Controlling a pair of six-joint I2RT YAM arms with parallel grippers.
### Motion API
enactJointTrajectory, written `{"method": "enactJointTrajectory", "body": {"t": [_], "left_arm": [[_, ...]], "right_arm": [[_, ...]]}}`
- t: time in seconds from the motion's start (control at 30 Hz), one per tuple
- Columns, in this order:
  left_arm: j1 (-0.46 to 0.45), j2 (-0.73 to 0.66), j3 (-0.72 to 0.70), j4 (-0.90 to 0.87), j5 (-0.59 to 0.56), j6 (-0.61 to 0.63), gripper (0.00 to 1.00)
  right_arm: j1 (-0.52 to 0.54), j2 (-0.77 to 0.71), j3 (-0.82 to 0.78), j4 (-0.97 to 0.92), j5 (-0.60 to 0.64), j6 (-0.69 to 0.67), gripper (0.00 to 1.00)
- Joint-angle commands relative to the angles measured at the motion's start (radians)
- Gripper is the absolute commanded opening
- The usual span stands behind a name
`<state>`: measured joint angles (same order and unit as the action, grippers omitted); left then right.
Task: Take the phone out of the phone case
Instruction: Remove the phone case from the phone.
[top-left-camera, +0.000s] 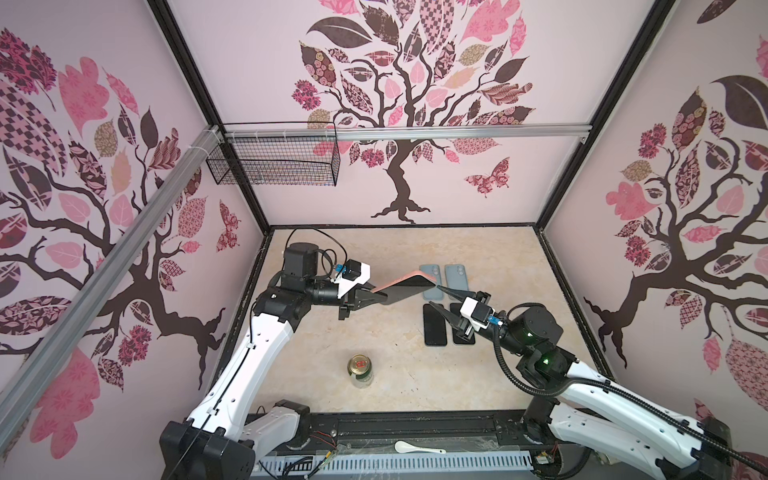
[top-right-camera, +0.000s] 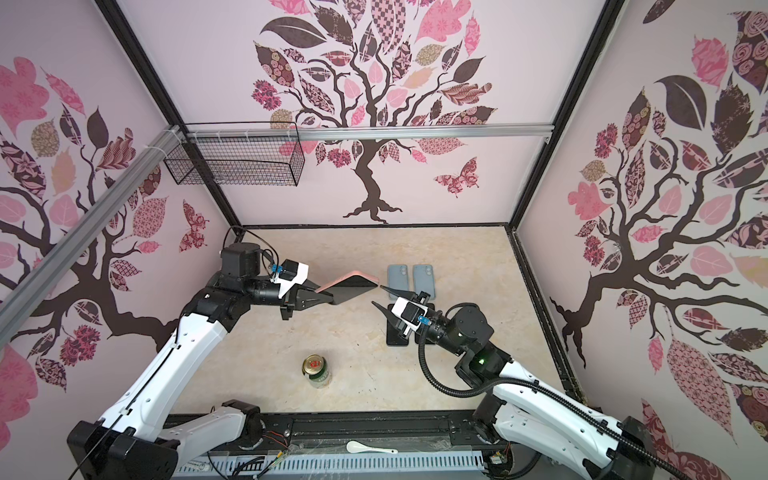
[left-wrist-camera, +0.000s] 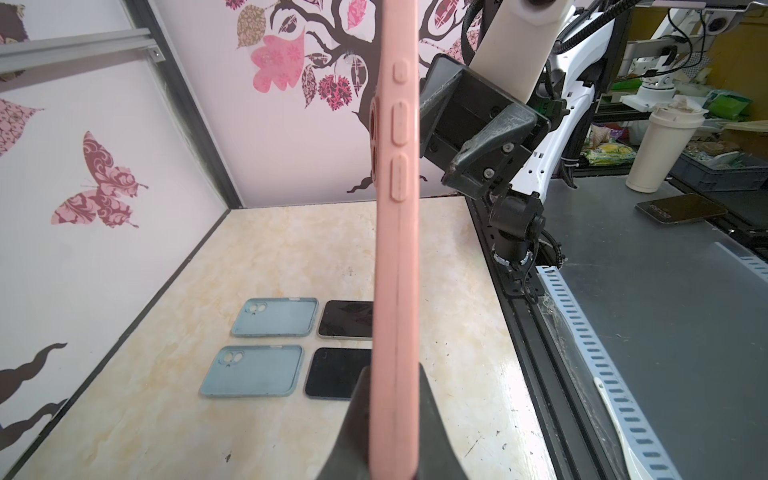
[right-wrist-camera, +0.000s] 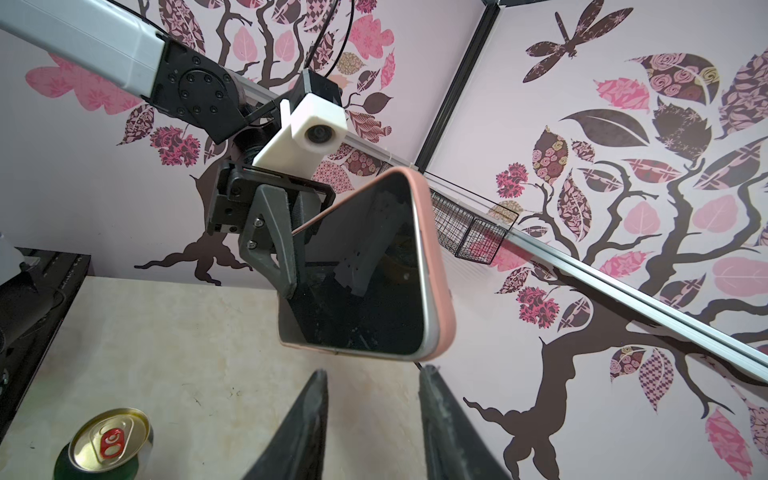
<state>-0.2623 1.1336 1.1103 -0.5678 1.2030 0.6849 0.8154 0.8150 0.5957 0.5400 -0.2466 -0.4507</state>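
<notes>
A phone (right-wrist-camera: 365, 282) with a dark screen sits in a pink phone case (right-wrist-camera: 437, 266), held in the air above the table's middle. My left gripper (top-left-camera: 376, 296) is shut on one end of the case (left-wrist-camera: 397, 249), a finger on each flat side. In both top views the cased phone (top-right-camera: 353, 286) points toward the right arm. My right gripper (right-wrist-camera: 374, 372) stands open just short of the phone's free end, one fingertip (right-wrist-camera: 430, 370) close to the case's corner. Nothing lies between its fingers (top-left-camera: 434, 296).
Two empty blue-grey cases (top-left-camera: 430, 282) (top-left-camera: 456, 282) lie at the back right of the table. Two bare black phones (top-left-camera: 435, 328) (left-wrist-camera: 345, 318) lie in front of them, partly under the right gripper. A green can (top-left-camera: 359, 370) stands at the front. A wire basket (top-left-camera: 274, 160) hangs on the back wall.
</notes>
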Motion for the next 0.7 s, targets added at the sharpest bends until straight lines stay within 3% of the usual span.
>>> {"method": "enactJointTrajectory", "body": {"t": [0.0,0.3,0.67], "left_arm": [[0.001,-0.001,0.017,-0.014,0.047,0.024,0.00],[-0.003,-0.003,0.023,-0.043,0.053,0.044,0.00],[-0.064,0.042,0.083,-0.198,0.018,0.163,0.00]], "right_arm": [[-0.002,0.001,0.047,0.053,-0.003,0.009,0.40],[-0.002,0.008,0.052,0.049,-0.023,0.009,0.40],[-0.002,0.037,0.072,0.008,-0.063,0.017,0.39]]}}
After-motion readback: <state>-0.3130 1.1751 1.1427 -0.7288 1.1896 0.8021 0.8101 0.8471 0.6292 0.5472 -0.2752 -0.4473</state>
